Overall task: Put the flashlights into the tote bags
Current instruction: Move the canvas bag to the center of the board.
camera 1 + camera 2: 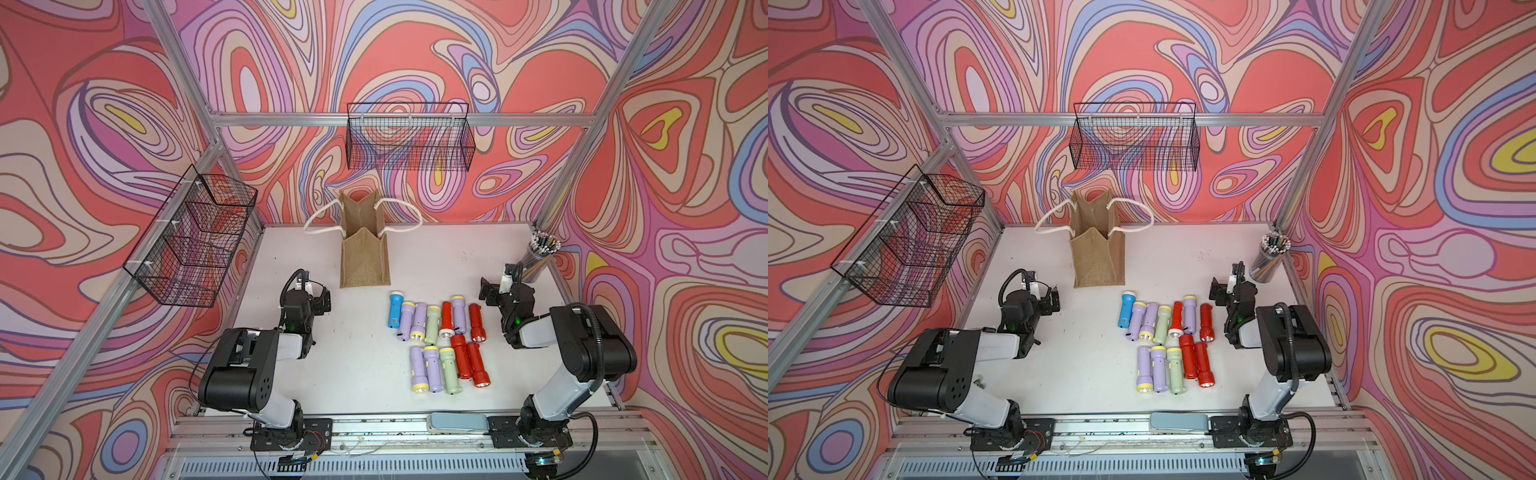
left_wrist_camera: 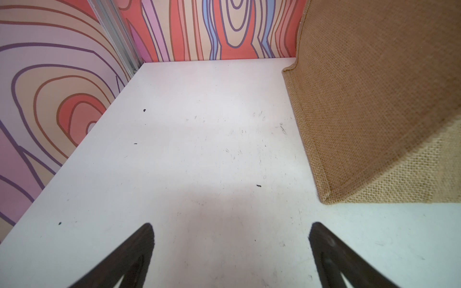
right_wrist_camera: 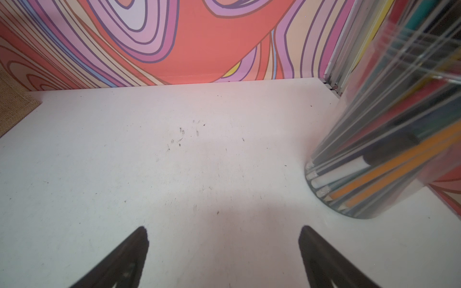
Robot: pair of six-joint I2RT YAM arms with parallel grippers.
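Note:
Several flashlights lie in two rows on the white table right of centre in both top views: a blue one (image 1: 395, 309), lilac ones (image 1: 419, 320), pale green ones (image 1: 1162, 330) and red ones (image 1: 477, 322). The tan jute tote bag (image 1: 365, 262) (image 1: 1098, 262) stands upright behind them, mouth open, white rope handles flopped outward. My left gripper (image 1: 321, 300) (image 2: 230, 227) hovers open and empty over bare table, with the bag's side (image 2: 374, 99) close by. My right gripper (image 1: 489, 291) (image 3: 224, 230) is open and empty beside the flashlights' far right end.
A clear cup of pencils (image 1: 538, 257) (image 3: 389, 149) stands at the back right corner, close to my right gripper. Black wire baskets hang on the back rail (image 1: 409, 137) and the left rail (image 1: 195, 237). A grey pedal (image 1: 457, 422) sits on the front rail.

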